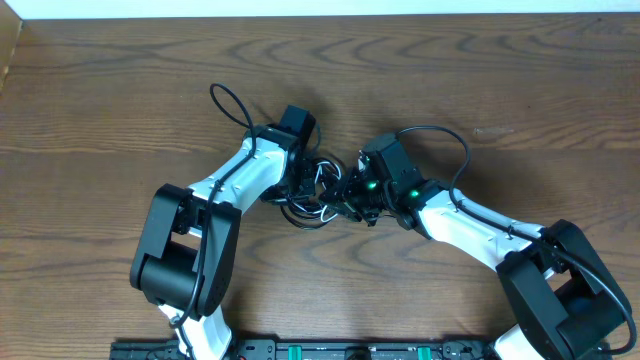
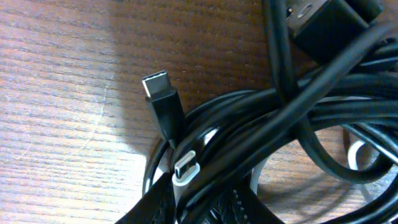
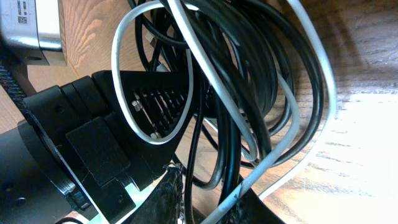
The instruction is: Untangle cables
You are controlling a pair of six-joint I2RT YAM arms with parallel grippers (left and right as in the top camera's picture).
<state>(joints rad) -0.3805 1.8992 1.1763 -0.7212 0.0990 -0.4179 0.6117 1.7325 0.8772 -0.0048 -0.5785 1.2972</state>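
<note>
Cables [image 1: 318, 192] lie knotted at mid-desk [image 1: 120, 90], black loops with one white strand threaded through. Left fingers [image 3: 155, 106] are in the knot at nine o'clock, right fingers [image 3: 171, 196] at three, strands between them. Clamped or loose? Cannot tell for either.

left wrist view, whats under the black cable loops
A white plug and bits of white cable show beneath the black cables, over the wooden table. The white cable's run between them is covered.
</note>
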